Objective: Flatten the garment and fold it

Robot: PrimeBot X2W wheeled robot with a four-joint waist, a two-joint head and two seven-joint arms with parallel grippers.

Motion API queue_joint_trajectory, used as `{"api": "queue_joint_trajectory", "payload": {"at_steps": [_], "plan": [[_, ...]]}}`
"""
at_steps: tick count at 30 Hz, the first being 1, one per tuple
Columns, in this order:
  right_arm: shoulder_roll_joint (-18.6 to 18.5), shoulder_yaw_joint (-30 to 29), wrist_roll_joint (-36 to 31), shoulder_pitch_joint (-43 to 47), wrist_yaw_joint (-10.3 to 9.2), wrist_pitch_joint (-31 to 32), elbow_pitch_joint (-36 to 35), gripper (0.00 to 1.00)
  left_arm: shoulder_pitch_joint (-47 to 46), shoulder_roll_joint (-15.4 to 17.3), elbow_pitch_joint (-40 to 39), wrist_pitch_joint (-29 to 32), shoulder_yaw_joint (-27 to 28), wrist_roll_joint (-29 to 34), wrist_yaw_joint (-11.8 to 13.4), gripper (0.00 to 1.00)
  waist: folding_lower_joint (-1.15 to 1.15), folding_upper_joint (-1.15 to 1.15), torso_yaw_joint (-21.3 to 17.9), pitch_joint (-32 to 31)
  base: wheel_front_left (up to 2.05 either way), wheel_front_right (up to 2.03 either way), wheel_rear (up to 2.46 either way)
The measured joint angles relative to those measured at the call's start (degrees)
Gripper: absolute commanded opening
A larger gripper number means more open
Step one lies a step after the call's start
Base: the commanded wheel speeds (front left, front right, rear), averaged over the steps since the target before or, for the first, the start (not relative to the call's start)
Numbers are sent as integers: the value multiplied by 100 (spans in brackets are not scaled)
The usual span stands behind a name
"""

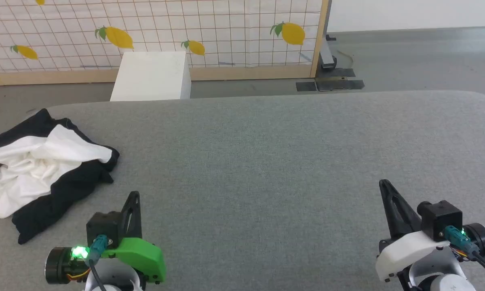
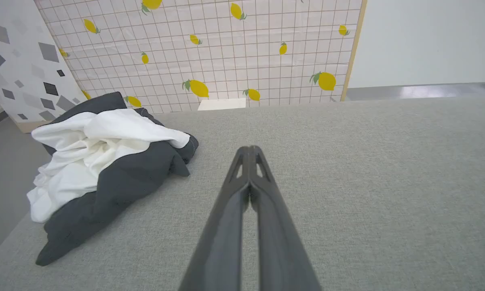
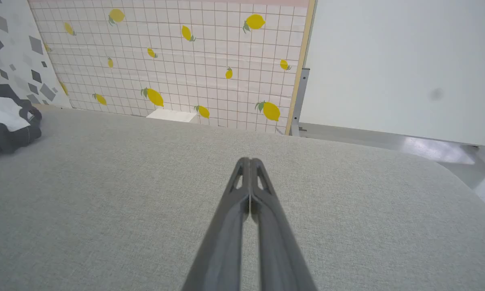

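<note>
- The garment (image 1: 44, 169) lies crumpled at nine o'clock on the grey table (image 1: 275, 153), near its left edge.
- Best start, I judge: open the left gripper (image 1: 135, 195), reach toward ten o'clock, pinch a black edge and drag the garment to the middle before spreading.
- Both arms sit low at six o'clock, fingers pointing to twelve, clenched on nothing; the right gripper (image 1: 384, 184) is well apart from the garment.

One garment (image 1: 44, 165) — two claws (image 1: 135, 195) (image 1: 384, 183).
</note>
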Motion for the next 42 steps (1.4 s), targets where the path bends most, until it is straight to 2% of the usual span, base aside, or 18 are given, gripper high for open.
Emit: {"api": "queue_joint_trajectory", "payload": {"at_steps": [18,19,30,42], "plan": [[0,0,0,0,0,0,0,0,0,0,0,0,0,0,0,0,0,0,0,0,0,0,0],[0,-1,0,0,0,0,0,100,0,0,0,0,-2,0,0,100,0,0,0,0,0,0,0],[-1,-7,12,1,0,-13,18,100,8,1,36,-27,-68,-56,3,100,0,0,7,0,0,0,0],[-1,-24,24,1,0,-96,59,100,6,4,130,-181,-175,-151,154,100,0,0,208,-2,0,0,0]]}}
